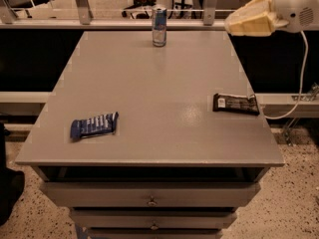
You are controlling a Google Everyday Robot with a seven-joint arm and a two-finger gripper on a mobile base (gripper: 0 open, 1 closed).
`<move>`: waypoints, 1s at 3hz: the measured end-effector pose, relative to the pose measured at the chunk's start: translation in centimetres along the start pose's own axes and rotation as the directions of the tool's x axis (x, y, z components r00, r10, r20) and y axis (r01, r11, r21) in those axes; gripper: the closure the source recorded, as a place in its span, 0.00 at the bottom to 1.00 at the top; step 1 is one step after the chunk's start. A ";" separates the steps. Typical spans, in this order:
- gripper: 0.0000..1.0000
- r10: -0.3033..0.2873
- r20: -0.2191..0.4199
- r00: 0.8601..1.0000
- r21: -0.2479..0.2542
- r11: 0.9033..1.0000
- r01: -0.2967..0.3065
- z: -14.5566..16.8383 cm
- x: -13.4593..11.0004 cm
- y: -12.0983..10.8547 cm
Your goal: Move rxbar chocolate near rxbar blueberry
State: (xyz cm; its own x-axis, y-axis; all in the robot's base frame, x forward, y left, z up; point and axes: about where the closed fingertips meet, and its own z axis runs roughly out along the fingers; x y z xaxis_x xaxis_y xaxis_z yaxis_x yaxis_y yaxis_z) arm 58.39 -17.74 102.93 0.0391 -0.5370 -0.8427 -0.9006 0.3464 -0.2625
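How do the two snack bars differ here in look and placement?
The rxbar chocolate has a brown-black wrapper; the rxbar blueberry has a blue one. The chocolate lies at the table's right edge in view, the blueberry near its front-left corner. The chocolate dips slightly at its right end; the blueberry rises there. Both lie flat, far apart, and neither is held. The gripper hangs above the right edge.
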 end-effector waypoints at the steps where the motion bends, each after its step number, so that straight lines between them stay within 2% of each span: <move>1: 0.63 0.020 -0.022 1.000 -0.031 0.999 -0.021 0.7 1.4 0.5; 2: 0.40 0.053 -0.063 0.997 -0.088 0.994 -0.058 2.9 4.3 1.1; 3: 0.02 0.083 -0.162 0.983 -0.151 0.983 -0.108 6.9 9.6 2.2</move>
State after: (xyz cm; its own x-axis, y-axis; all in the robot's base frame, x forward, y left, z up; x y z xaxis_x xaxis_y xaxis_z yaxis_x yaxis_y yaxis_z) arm 59.76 -16.83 90.97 -0.1066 -0.6241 -0.7741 -0.9547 0.2818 -0.0957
